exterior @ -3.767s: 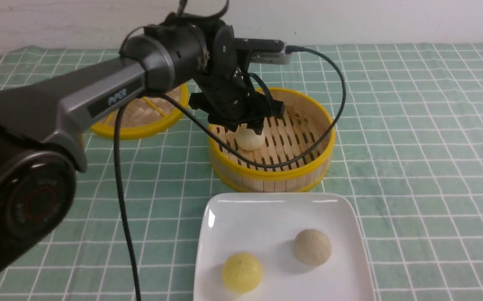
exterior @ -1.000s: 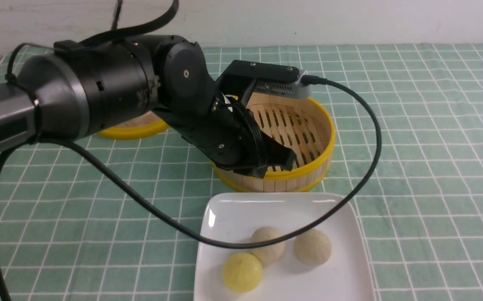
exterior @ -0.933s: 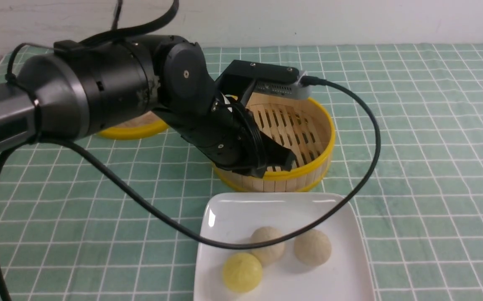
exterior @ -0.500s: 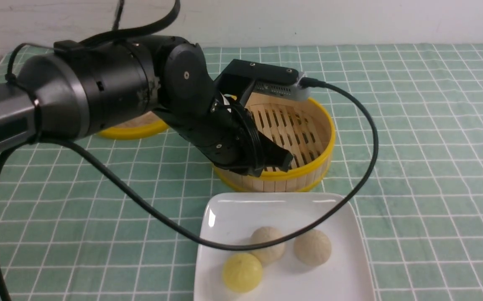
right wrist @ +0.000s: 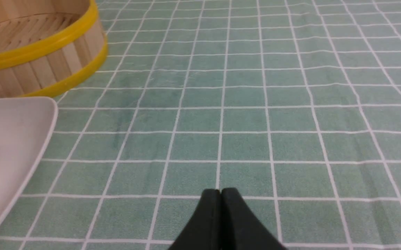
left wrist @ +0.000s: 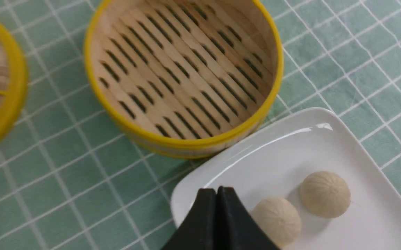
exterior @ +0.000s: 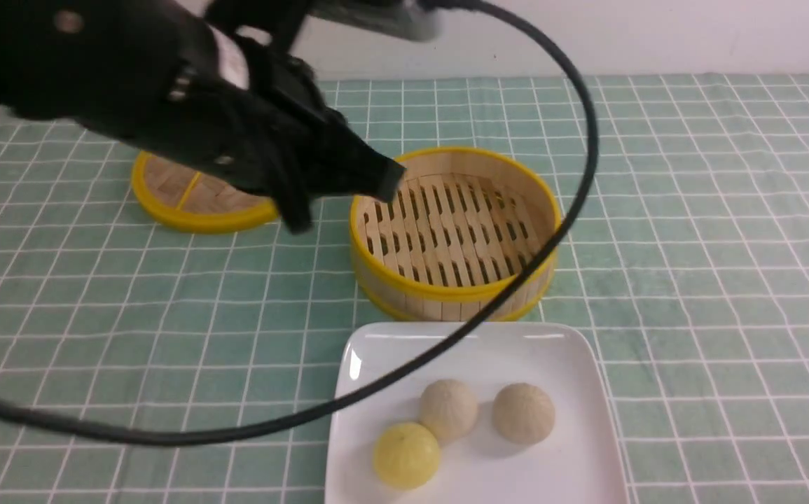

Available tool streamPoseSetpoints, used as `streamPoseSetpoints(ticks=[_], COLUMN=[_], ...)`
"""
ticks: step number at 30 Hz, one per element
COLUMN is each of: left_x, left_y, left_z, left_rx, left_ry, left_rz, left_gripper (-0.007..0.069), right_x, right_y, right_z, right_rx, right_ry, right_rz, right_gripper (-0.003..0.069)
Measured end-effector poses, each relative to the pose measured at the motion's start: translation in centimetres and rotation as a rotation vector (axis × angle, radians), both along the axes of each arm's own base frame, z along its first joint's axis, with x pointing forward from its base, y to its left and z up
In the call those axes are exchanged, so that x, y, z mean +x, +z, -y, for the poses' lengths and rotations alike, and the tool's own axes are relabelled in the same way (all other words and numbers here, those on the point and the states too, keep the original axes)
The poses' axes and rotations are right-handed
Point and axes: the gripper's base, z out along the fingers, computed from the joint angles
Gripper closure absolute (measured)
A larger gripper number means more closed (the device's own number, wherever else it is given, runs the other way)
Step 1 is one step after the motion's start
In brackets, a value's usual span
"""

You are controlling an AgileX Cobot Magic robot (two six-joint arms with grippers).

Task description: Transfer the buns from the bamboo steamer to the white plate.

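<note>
The left bun (exterior: pixel 448 409) and the right bun (exterior: pixel 523 413) sat on the plate (exterior: pixel 446 346), in its far half. They were side by side along a left-to-right line, close together with a thin gap between them. Each was round, with no long axis to speak of, and sat crown up with faint pleats running down from the top. A yellow bun (exterior: pixel 406 455) lay nearer the robot and to the left, touching the left bun as far as the front view showed. The plate lay flat, its edges square with the grid of the cloth (exterior: pixel 691 245) and its near edge cut off by the frame.

The steamer (exterior: pixel 432 302) stood upright just beyond the plate's far edge, mouth up, its slat floor bare. Whether the two touched could not be told. The slats ran away from the robot, leaning a little to the left at their far ends. The lid (exterior: pixel 201 222) lay flat on the cloth to the steamer's left, apart from it.

The left gripper (exterior: pixel 389 178) hung above the cloth, blurred, pointing right and slightly down, its tip over the steamer's far-left rim. Its wrist view showed the fingers pressed together with nothing between them. Its cable (exterior: pixel 590 140) swung in front of the steamer and the plate's far-left corner.

The right gripper (right wrist: pixel 220 191) was out of the front view. Its wrist view showed the fingers together and empty, over bare cloth, with the plate's corner and the steamer's wall off to one side.
</note>
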Motion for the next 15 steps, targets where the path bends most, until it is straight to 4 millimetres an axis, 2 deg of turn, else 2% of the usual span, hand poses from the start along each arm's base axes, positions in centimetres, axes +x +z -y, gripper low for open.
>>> streamPoseSetpoints(ticks=[1, 4, 7, 9, 11, 14, 15], left_x=[-1.3, -4.1, -6.9, -8.8, -10.3, -11.8, -11.9], left_y=[1.3, 3.2, 3.4, 2.0, -0.3, -4.4, -4.6], left_z=[-1.4, -4.4, -6.9, -8.3, -9.2, -9.8, -9.8], left_rx=[0.013, 0.034, 0.014, -0.012, -0.064, -0.22, -0.225], left_ry=[0.03, 0.113, 0.176, 0.195, 0.204, 0.209, 0.206], left_rz=[0.031, 0.054, 0.065, 0.064, 0.069, 0.104, 0.109], left_gripper=[0.0623, 0.0623, 0.0623, 0.0623, 0.0623, 0.0621, 0.0621], right_x=[0.0, 0.0, 0.0, 0.0, 0.0, 0.0, 0.0], right_y=[0.0, 0.0, 0.0, 0.0, 0.0, 0.0, 0.0], right_z=[0.1, 0.1, 0.1, 0.1, 0.1, 0.1, 0.1], right_rx=[-0.003, -0.004, -0.005, -0.006, -0.006, -0.006, -0.006], right_ry=[-0.015, -0.021, -0.021, -0.021, -0.021, -0.021, -0.021], right_rz=[-0.001, -0.001, -0.002, -0.001, -0.001, -0.001, -0.001], right_gripper=[0.065, 0.0648, 0.0648, 0.0646, 0.0646, 0.0643, 0.0643])
